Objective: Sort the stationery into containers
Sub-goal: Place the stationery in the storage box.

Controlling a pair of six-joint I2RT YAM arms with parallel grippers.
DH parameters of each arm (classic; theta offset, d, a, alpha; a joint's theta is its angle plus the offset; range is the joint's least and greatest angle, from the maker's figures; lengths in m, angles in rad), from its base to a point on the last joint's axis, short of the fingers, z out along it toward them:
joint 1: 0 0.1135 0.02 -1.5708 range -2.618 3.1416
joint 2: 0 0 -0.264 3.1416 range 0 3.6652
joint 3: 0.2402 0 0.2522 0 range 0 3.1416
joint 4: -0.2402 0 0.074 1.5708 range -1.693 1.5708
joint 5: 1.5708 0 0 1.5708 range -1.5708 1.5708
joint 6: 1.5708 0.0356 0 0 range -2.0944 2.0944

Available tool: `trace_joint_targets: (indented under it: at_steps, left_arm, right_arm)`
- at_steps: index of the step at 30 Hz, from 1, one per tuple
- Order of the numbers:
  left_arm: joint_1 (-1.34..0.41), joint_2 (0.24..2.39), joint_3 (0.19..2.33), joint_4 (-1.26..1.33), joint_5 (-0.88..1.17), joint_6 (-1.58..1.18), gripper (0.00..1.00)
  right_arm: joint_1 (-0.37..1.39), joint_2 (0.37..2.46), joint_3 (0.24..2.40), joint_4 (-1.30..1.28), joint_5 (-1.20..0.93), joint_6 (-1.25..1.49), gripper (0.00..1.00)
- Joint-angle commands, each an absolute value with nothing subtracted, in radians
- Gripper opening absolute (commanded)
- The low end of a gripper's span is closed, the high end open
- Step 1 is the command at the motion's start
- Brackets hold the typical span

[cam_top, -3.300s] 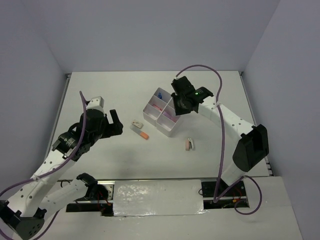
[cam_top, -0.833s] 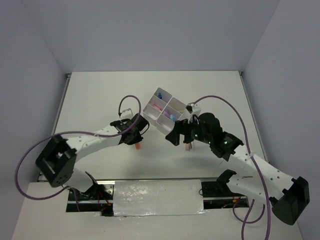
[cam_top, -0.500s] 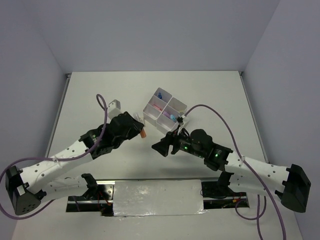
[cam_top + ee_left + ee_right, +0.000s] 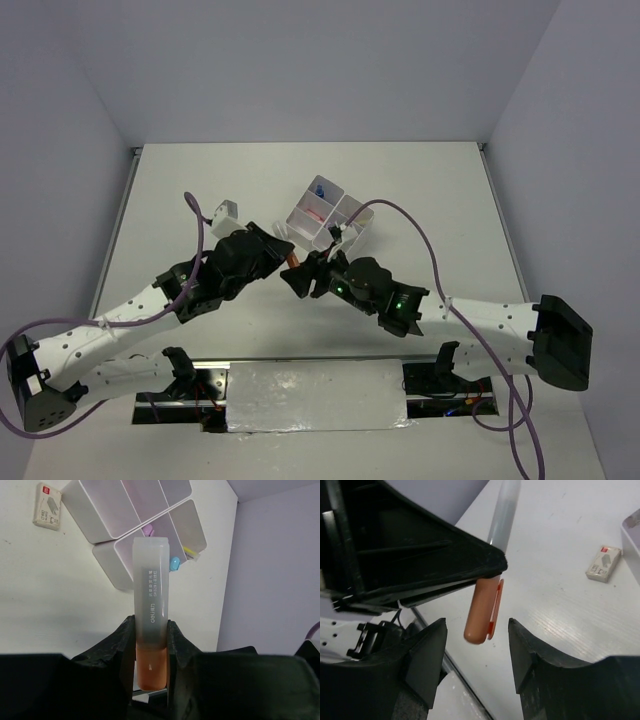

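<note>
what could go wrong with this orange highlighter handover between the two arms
The right gripper straddles only the short orange tip of the highlighter past the left gripper; a shallow pinch may slip once released. The two grippers sit very close, so closing could knock them together and twist the highlighter.

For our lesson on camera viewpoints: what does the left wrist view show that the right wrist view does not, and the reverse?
Only the left wrist view: the inside of the divided white box, with small coloured items in its compartments.
Only the right wrist view: the right claw, open, its fingers on either side of the highlighter's orange end without touching it.
Both: the highlighter gripped by the left claw, and the small white packet lying on the table.
</note>
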State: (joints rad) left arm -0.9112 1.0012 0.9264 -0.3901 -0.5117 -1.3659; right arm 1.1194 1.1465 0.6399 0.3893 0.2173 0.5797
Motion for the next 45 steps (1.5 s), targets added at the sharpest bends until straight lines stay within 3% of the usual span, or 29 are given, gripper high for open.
trace_joint_targets:
  at_steps: [1,6,7,9,10,12,14,15,16,17,18,27,29,33,38,45]
  left_arm:
    - [-0.916,0.98,0.942,-0.339,-0.506,-1.381,0.0]
    - [-0.917,0.957,0.92,-0.345,-0.511,-1.394,0.0]
    - [-0.917,0.954,0.917,-0.345,-0.512,-1.393,0.0]
    - [-0.917,0.951,0.913,-0.353,-0.518,-1.399,0.0]
    - [-0.916,0.95,0.913,-0.353,-0.518,-1.397,0.0]
    - [-0.917,0.951,0.913,-0.353,-0.514,-1.397,0.0]
    - [-0.917,0.953,0.916,-0.344,-0.511,-1.387,0.04]
    - [-0.917,0.959,0.923,-0.339,-0.517,-1.362,0.18]
    - [-0.917,0.963,0.93,-0.33,-0.523,-1.338,0.67]
    - [-0.914,0.977,0.942,-0.339,-0.534,-1.31,0.89]
    - [-0.888,0.986,0.986,-0.403,-0.546,-1.296,0.99]
    - [-0.615,1.002,1.182,-0.624,-0.518,-1.074,0.99]
    - [-0.594,0.999,1.218,-0.669,-0.529,-0.989,0.99]
    - [-0.588,1.017,1.262,-0.733,-0.5,-0.852,0.99]
    - [-0.586,1.003,1.217,-0.776,-0.462,-0.738,0.99]
    - [-0.583,0.948,1.144,-0.764,-0.424,-0.666,0.99]
  right_arm:
    - [1.138,1.164,0.696,0.44,0.36,0.597,0.58]
    - [1.138,1.16,0.69,0.495,0.391,0.572,0.44]
    - [1.14,1.163,0.692,0.506,0.385,0.555,0.37]
    - [1.14,1.164,0.702,0.512,0.362,0.543,0.32]
    - [1.14,1.172,0.707,0.511,0.354,0.528,0.22]
    - [1.138,1.18,0.719,0.508,0.336,0.512,0.12]
    - [1.14,1.186,0.726,0.493,0.315,0.491,0.08]
    - [1.14,1.184,0.741,0.444,0.311,0.476,0.03]
    - [1.14,1.183,0.753,0.402,0.313,0.471,0.0]
    - [1.138,1.181,0.77,0.35,0.317,0.468,0.0]
    - [1.135,1.18,0.819,0.209,0.33,0.469,0.0]
    - [1.007,1.125,0.963,-0.453,0.309,0.522,0.0]
    - [0.896,1.129,0.995,-0.521,0.203,0.494,0.0]
    - [0.793,1.193,1.109,-0.73,0.242,0.424,0.0]
    - [0.729,1.311,1.267,-0.831,0.236,0.356,0.0]
    - [0.721,1.396,1.31,-0.818,0.199,0.321,0.0]
